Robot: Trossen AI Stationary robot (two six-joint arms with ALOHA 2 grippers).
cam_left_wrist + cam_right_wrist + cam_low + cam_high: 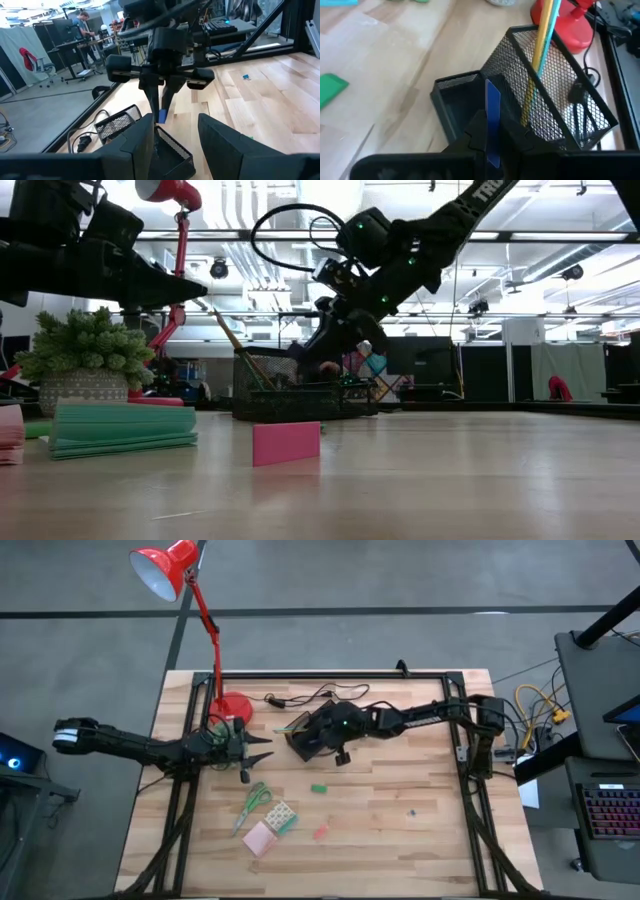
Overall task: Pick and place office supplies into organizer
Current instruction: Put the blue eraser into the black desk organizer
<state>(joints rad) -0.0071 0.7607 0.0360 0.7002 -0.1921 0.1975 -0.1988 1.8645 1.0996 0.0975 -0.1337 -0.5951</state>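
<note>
Blue piece pinched in right hand.

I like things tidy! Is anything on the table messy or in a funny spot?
Yes. The scissors, the patterned block, the pink sticky pad and small green and red pieces lie loose on the table, outside the organizer. The right gripper holds a blue piece above it.

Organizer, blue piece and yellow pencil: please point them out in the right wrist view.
organizer (555, 75), right wrist view, mesh side wall.
blue piece (492, 107), right wrist view, flat face.
yellow pencil (542, 45), right wrist view, mid shaft.
</note>
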